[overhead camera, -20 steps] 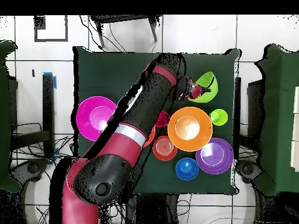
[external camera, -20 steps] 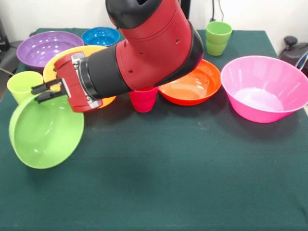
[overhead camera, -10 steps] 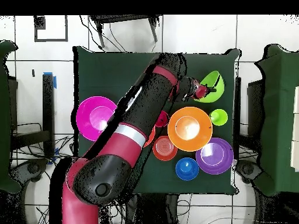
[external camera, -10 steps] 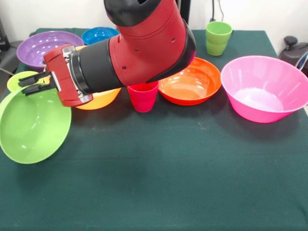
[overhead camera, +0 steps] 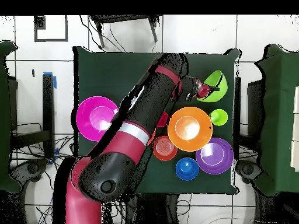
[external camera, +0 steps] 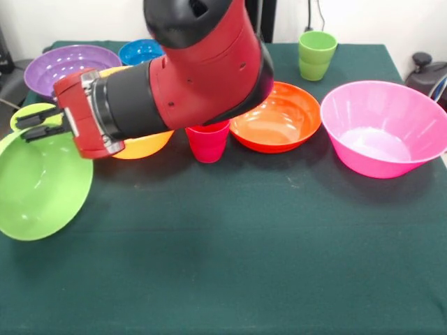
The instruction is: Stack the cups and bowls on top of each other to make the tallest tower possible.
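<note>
Your gripper (external camera: 31, 124) is clamped on the rim of the lime green bowl (external camera: 38, 192), which hangs tilted, its glossy inside facing the front, at the table's (external camera: 244, 244) left edge in the front view. No writing can be read anywhere. Just behind it stands a light green cup (external camera: 28, 113). Beyond lie the yellow-orange bowl (external camera: 143, 143), the purple bowl (external camera: 66, 64) and the blue bowl (external camera: 143, 50). The red-pink cup (external camera: 208, 142) touches the orange bowl (external camera: 279, 118) mid-table. The large pink bowl (external camera: 384, 129) sits upright by the right edge; one green cup stands near the far edge.
</note>
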You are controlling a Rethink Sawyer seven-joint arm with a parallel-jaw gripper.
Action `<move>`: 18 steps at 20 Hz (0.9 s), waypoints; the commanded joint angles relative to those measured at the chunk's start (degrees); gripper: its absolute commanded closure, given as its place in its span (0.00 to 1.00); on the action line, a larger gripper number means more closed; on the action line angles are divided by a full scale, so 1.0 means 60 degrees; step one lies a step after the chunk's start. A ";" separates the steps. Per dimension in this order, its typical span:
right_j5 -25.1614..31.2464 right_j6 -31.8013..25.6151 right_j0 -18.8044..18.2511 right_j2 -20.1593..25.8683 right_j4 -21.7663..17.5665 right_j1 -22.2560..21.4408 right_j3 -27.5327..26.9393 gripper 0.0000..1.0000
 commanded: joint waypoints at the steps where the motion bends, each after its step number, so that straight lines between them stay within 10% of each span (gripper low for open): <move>1: -0.0527 -0.1020 -0.0661 0.0335 -0.0703 0.1058 -0.1587 1.00; 18: 0.0036 -0.0469 -0.1713 -0.0471 -0.0526 0.2068 -0.4273 1.00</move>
